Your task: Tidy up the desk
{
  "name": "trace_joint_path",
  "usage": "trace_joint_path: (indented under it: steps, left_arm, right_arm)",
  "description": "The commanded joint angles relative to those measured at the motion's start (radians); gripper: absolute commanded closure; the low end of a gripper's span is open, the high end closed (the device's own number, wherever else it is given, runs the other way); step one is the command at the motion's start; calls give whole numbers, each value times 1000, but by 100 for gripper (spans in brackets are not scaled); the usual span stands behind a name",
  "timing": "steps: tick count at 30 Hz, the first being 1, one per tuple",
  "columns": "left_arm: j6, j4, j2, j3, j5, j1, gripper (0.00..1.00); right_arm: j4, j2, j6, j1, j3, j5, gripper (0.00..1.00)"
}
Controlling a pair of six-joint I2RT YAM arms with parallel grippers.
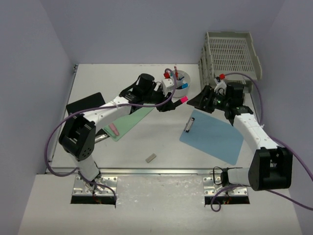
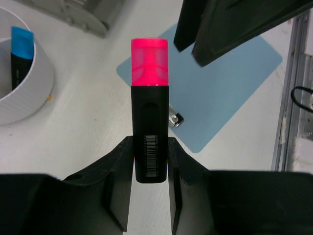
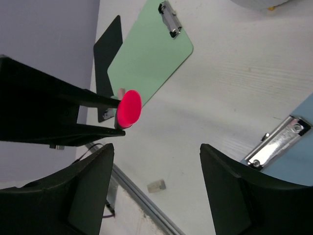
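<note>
Left wrist view has the left gripper (image 2: 150, 166) clenched on the black barrel of a pink highlighter (image 2: 150, 132), cap forward and barcode up, held clear of the desk (image 1: 164, 139); the desk itself is the white tabletop spread under both arms, between the lilac walls; top external view puts the marker above its middle, just to the near right of the white cup (image 1: 178, 82) where other pens stand, and above the far edge of the blue clipboard (image 1: 212, 134); the right gripper (image 3: 156, 149) faces it from the right, fingers spread wide and grasping nothing, the pink cap near its opening but not yet between the pads; this looks like a hand-over of the marker from left arm to right, part of tidying loose stationery, though a drop into the cup is also possible; the task seems to be at an early stage, since the green clipboard (image 1: 129, 122) lies to the left and the blue one to the right, well apart from the grey trays (image 1: 230, 56) at the far right; the next move calls for lining the cap up between the right pads, closing on it firmly, and only then letting the left grip go.
</note>
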Motion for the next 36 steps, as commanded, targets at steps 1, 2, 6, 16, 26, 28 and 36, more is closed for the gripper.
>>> trace_joint_path:
  steps: [1, 2, 6, 16, 26, 28, 36]
  left_arm:
    - [-129, 102, -76, -52, -36, 2, 100]
    - [-130, 106, -85, -59, -38, 1, 100]
    - [-129, 106, -106, -67, -30, 3, 100]
    - [-132, 106, -112, -62, -38, 3, 100]
    - [-133, 91, -117, -45, -94, 35, 56]
    - [-149, 91, -127, -49, -131, 58, 37]
    - [-279, 70, -229, -64, -240, 274, 0]
  right_arm:
    - [104, 59, 163, 53, 98, 14, 28]
    - [110, 72, 178, 63, 107, 12, 28]
    - [154, 127, 244, 95, 131, -1, 28]
    - [151, 207, 247, 134, 199, 23, 65]
    - [70, 224, 121, 140, 283, 76, 100]
    - [53, 230, 56, 140, 308, 109, 100]
    - [50, 325, -148, 143, 515, 383, 100]
